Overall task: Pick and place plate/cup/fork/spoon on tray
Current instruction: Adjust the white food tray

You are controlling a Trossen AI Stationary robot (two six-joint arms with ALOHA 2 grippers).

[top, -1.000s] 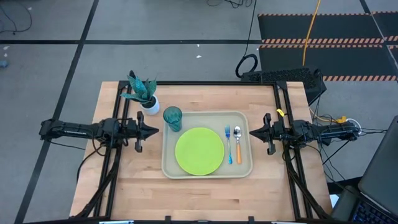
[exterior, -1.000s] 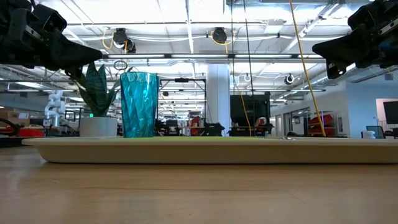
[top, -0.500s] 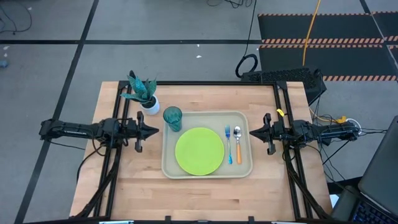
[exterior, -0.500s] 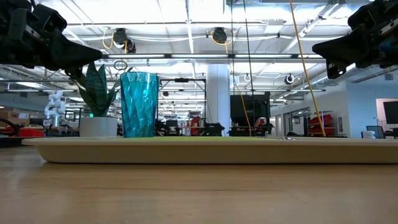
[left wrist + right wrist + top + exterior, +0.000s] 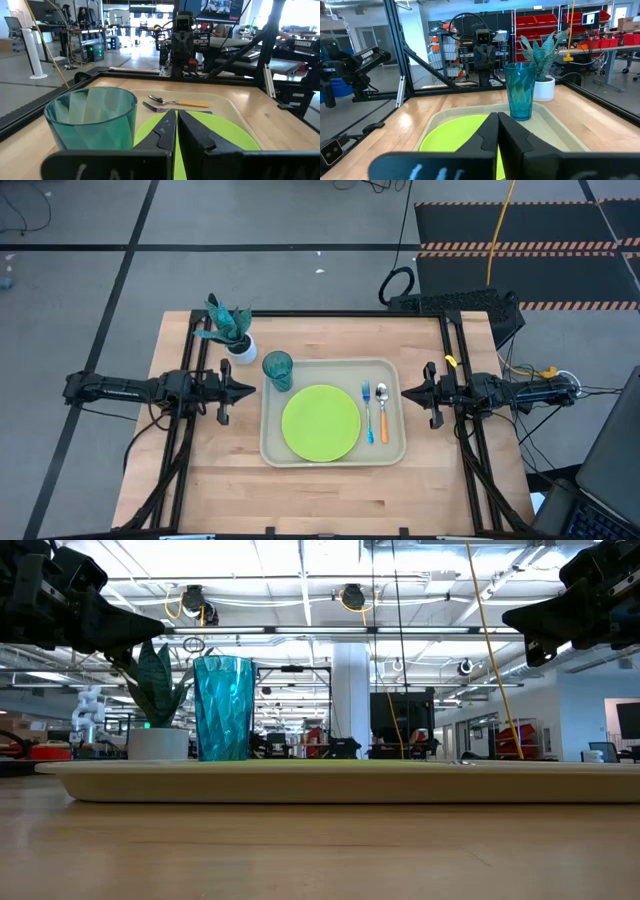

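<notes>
Wooden table [image 5: 320,490] under the overhead camera, grey floor around it, workshop with benches and red bins beyond.

Left gripper [image 5: 250,391]: at the table's left side, raised off the surface, tip aimed at the tray's left edge. Fingers pressed together in the left wrist view, nothing between them. Apart from the tray and the cup. Low view shows it as a dark shape well above the tray [image 5: 110,625].

Right gripper [image 5: 405,392]: mirror post at the table's right side, also raised, tip aimed at the tray's right edge. Fingers together in the right wrist view, holding nothing. Apart from the tray [image 5: 530,625].

Tray [image 5: 395,450]: beige, centre of the table, between the two grippers, long side running left to right.

Plate [image 5: 320,423]: lime green, flat on the tray floor, roughly central, fills most of the depth.

Cup [image 5: 277,370]: teal, upright, in the tray's far left corner, just beyond the plate rim. Nearest item to the left gripper. Low view confirms upright [image 5: 223,707].

Fork [image 5: 367,408]: blue handle, on the tray just right of the plate, lying front to back.

Spoon [image 5: 382,412]: orange handle, just right of the fork and parallel, bowl at the far end. Nearest item to the right gripper.

Potted plant [image 5: 230,330]: white pot, off the tray, on the table beyond the cup towards the far left corner.
</notes>
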